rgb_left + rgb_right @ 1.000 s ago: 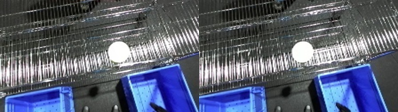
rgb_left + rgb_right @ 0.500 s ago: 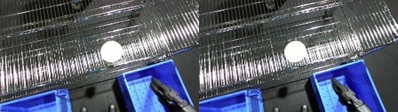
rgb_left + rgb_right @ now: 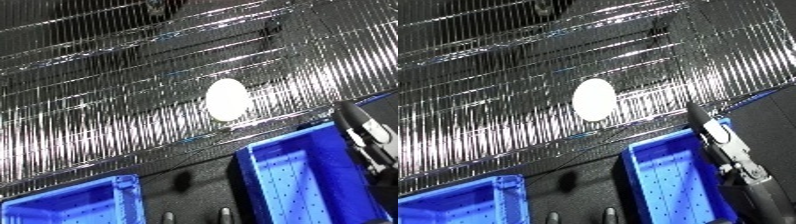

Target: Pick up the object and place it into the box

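Object: a white egg-shaped object [image 3: 594,99] lies on the wire shelf [image 3: 505,75], near its front edge and apart from both bins (its long axis runs roughly up the view).
Wire shelf: closely spaced shiny metal wires fill the upper part of both views, tilted in the picture so that the front edge slopes up toward the right.
Right bin: a blue plastic bin [image 3: 664,185] sits below the shelf's front edge, lower right of the object; its floor shows a grid of small dots.
Left bin: a second blue bin [image 3: 71,207] shows at the lower left corner, well apart from the first, with dark floor between them.
Right hand: the right hand [image 3: 722,142] reaches up over the right bin's far right corner, black fingers [image 3: 700,117] straight and held close together, tips at the shelf's front edge; they hold nothing and stand to the right of the object, not touching it.
Left hand: out of both views.
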### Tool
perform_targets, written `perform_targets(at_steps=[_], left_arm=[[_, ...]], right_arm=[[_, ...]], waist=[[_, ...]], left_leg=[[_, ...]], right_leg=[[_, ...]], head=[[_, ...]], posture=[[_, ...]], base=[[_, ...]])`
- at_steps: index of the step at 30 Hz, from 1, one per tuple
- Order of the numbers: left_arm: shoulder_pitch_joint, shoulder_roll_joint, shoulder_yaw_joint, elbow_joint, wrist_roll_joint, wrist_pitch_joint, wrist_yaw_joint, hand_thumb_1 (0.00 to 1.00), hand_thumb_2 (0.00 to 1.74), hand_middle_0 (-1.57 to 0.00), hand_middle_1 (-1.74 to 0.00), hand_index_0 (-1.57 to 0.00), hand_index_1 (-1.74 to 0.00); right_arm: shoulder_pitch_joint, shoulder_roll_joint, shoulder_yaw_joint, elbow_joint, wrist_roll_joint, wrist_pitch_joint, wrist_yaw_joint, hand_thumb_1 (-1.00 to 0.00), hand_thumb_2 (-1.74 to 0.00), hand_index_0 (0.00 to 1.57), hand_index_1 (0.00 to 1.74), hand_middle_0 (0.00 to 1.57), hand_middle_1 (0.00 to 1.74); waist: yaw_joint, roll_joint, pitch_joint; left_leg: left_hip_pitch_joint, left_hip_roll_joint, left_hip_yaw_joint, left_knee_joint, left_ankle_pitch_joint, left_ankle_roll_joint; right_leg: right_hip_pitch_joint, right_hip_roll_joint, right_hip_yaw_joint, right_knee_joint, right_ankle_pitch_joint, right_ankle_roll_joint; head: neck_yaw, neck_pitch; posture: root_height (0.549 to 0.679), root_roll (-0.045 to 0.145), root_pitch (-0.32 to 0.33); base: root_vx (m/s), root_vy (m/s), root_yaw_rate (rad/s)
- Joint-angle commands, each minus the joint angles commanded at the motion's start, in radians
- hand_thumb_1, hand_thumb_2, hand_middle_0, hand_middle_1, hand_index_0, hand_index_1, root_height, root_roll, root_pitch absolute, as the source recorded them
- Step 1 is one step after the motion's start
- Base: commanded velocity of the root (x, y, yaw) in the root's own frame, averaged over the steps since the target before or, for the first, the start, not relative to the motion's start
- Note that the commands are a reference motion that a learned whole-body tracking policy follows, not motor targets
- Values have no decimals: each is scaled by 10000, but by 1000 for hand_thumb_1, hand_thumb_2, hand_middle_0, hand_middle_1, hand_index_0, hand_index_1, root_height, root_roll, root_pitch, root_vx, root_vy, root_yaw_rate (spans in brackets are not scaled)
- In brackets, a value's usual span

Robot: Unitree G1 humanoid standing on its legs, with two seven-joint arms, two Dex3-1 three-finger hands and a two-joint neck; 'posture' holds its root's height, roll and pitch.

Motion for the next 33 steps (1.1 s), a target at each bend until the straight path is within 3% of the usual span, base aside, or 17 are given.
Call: perform_targets(at_steps=[5,17,24,31,33], left_arm=[[-167,56,-289,-132,3,165,77,0,0,0,0,0,0],[-427,98,-728,-680,-173,187,191,0,0,0,0,0,0],[-587,87,-974,-871,-304,175,203,0,0,0,0,0,0],[-638,70,-1156,-952,-356,223,186,0,0,0,0,0,0],[-676,73,-1237,-998,-359,282,180,0,0,0,0,0,0]], right_arm=[[-942,134,445,874,-1,371,-469,0,0,0,0,0,0],[-3204,300,1331,3136,347,771,-820,0,0,0,0,0,0],[-4371,146,1739,4456,609,880,-906,0,0,0,0,0,0],[-5137,147,2038,5775,527,770,-800,0,0,0,0,0,0],[-5392,104,2183,6177,388,852,-837,0,0,0,0,0,0]], waist=[[279,129,36],[604,564,430],[661,756,636],[712,849,687],[773,884,727]], left_leg=[[-171,-72,-35,240,-57,5],[-1071,-423,-72,1162,-379,141],[-1475,-569,-72,1681,-619,201],[-1630,-628,-86,1825,-678,224],[-1726,-673,-114,1880,-687,255]], right_leg=[[-141,-114,-88,283,-39,-50],[-1098,-324,-45,1314,-221,-190],[-1537,-380,19,1831,-361,-265],[-1732,-387,59,2024,-415,-308],[-1849,-386,65,2123,-431,-330]], head=[[530,260],[1950,982],[2464,1289],[2590,1332],[2855,1698]], posture=[[642,41,-8],[629,48,6],[622,51,13],[619,53,17],[618,52,20]], base=[[20,7,89],[6,38,85],[21,24,40],[17,16,14],[31,12,40]])
